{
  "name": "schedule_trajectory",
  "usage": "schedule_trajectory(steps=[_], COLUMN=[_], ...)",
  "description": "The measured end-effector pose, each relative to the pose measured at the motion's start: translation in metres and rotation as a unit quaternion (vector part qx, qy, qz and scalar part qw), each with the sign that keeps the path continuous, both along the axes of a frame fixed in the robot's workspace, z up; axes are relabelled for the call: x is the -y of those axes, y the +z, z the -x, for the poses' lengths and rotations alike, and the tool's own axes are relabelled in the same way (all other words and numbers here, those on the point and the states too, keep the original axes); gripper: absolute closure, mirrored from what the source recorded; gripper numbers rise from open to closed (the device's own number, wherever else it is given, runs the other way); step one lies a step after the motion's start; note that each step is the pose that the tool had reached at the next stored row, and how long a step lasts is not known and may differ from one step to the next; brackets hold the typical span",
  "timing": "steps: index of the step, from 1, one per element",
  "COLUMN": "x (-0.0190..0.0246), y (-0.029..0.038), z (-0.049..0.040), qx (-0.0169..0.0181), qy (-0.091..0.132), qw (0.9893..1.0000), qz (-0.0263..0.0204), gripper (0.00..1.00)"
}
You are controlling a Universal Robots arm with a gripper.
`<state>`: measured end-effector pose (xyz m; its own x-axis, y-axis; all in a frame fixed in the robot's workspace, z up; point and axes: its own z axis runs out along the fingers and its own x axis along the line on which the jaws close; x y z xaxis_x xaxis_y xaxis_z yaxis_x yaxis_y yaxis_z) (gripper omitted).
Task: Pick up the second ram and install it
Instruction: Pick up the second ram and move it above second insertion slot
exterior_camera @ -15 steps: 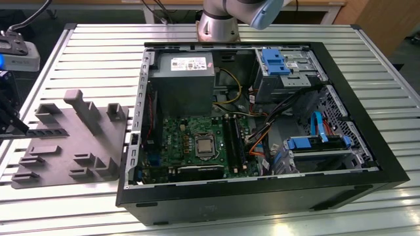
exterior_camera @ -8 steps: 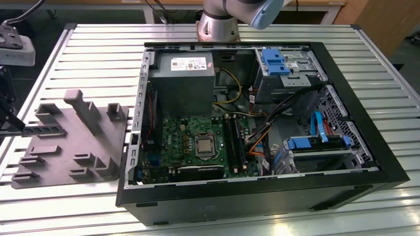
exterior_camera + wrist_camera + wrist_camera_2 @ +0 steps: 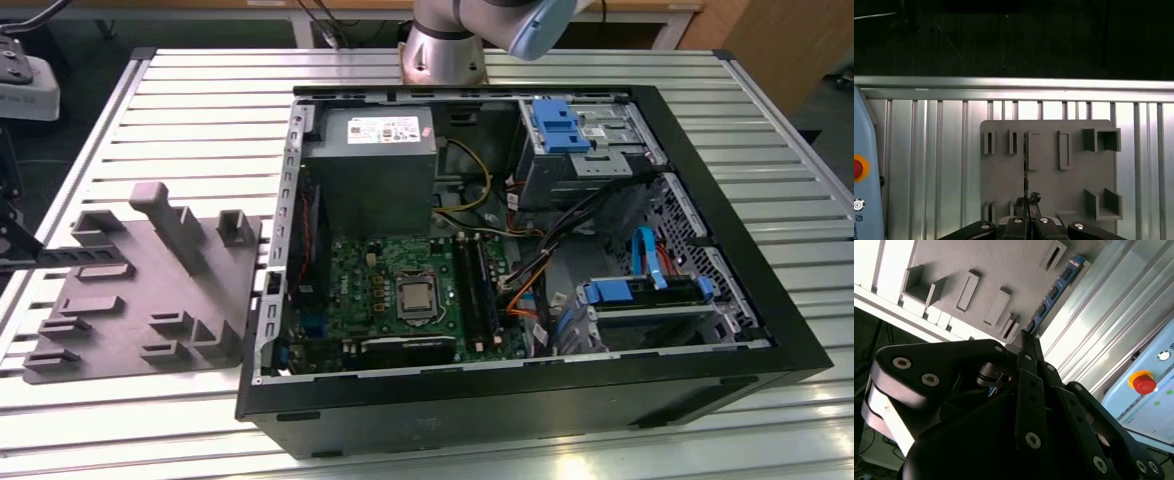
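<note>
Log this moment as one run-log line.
end effector: shut on second ram | position: over grey tray | computer case: open, apart from end effector

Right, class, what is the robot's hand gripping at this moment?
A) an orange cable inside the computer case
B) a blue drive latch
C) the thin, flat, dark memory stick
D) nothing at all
C: in the second wrist view the thin, flat, dark memory stick juts out from between the closed fingers of the hand, by the grey moulded plastic tray.
</note>
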<state>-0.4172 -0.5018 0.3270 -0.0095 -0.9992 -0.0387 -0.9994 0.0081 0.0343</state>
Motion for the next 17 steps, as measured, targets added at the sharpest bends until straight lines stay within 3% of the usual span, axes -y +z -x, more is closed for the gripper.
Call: schedule_trajectory(steps=[13,17], x=[0.0,-0.0001], y=[0.019,0.0265], z=[0.001,0.0014], qx=[0.0019,0.0022], qy=[0.0,0.0], qw=[1.0,1.0], qz=[-0.0012,-0.0035], gripper=[0.89,0.89])
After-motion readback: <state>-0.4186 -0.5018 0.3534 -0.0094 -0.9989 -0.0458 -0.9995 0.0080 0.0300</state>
